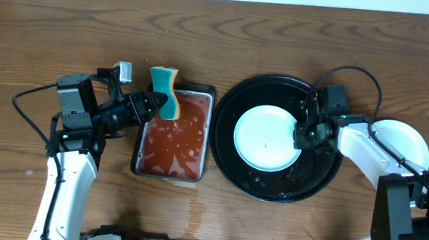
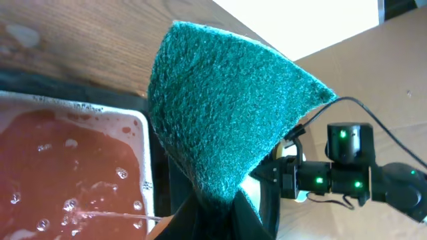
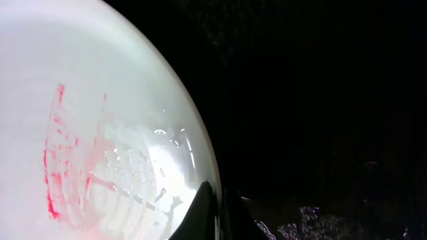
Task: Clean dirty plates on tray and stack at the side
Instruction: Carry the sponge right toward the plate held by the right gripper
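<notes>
A pale mint-blue plate [image 1: 265,139] lies in the large round black tray [image 1: 270,193]. My right gripper [image 1: 302,134] is shut on the plate's right rim. The right wrist view shows the fingers [image 3: 219,208] pinching the rim, red smears and water drops on the plate [image 3: 100,100], and the wet black tray [image 3: 320,100] beside it. My left gripper [image 1: 153,105] is shut on a teal and yellow sponge [image 1: 165,88], held above the small tray. In the left wrist view the sponge [image 2: 220,100] rises from the jaws [image 2: 220,219]. A white plate [image 1: 406,141] sits right of the tray. The yellow plate is out of view.
A small rectangular black tray [image 1: 171,176] of red liquid stands left of the round tray; its white-edged rim [image 2: 141,133] and bubbly liquid show in the left wrist view. My right arm [image 1: 364,149] lies over the white plate. Bare wood surrounds everything.
</notes>
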{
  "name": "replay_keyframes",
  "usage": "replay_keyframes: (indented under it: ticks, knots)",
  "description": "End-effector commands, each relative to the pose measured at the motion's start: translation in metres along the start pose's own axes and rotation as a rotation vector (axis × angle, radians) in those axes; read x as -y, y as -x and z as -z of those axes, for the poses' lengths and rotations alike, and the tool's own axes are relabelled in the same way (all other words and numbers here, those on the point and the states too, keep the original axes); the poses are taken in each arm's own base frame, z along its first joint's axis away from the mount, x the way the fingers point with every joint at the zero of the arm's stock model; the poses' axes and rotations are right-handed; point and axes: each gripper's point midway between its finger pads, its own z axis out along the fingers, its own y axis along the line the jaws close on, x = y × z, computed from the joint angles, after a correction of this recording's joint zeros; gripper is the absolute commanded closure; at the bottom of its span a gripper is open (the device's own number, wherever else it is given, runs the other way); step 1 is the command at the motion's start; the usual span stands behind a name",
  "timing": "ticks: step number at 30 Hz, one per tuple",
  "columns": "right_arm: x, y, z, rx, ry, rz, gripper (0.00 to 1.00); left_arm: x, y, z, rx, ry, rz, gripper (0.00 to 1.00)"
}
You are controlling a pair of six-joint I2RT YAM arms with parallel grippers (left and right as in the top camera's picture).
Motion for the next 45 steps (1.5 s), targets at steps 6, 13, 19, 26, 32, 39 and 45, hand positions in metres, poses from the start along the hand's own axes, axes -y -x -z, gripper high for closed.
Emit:
replay_keyframes:
  ticks: [6, 13, 19, 26, 32, 39, 45]
  knots:
    - [0.007, -0.012, -0.007, -0.032, -0.025, 0.016, 0.99, 0.011, 0.01, 0.002, 0.033, -0.04, -0.176, 0.92]
    - [0.007, -0.012, -0.007, -0.032, -0.025, 0.015, 0.99, 0.013, 0.012, 0.002, 0.042, -0.043, -0.19, 0.93]
    - [0.007, -0.012, -0.007, -0.032, -0.025, 0.016, 0.99, 0.013, 0.012, 0.002, 0.042, -0.043, -0.189, 0.92]
    - [0.007, -0.012, -0.007, -0.032, -0.025, 0.016, 0.99, 0.013, 0.012, 0.002, 0.042, -0.043, -0.189, 0.92]
    - [0.007, -0.012, -0.007, -0.032, -0.025, 0.016, 0.99, 0.012, 0.012, 0.002, 0.042, -0.043, -0.189, 0.92]
    - [0.007, -0.012, -0.007, -0.032, -0.025, 0.016, 0.99, 0.012, 0.012, 0.002, 0.041, -0.042, -0.187, 0.93]
    - [0.007, -0.012, -0.007, -0.031, -0.025, 0.015, 0.99, -0.005, 0.008, 0.001, 0.034, 0.049, -0.141, 0.93]
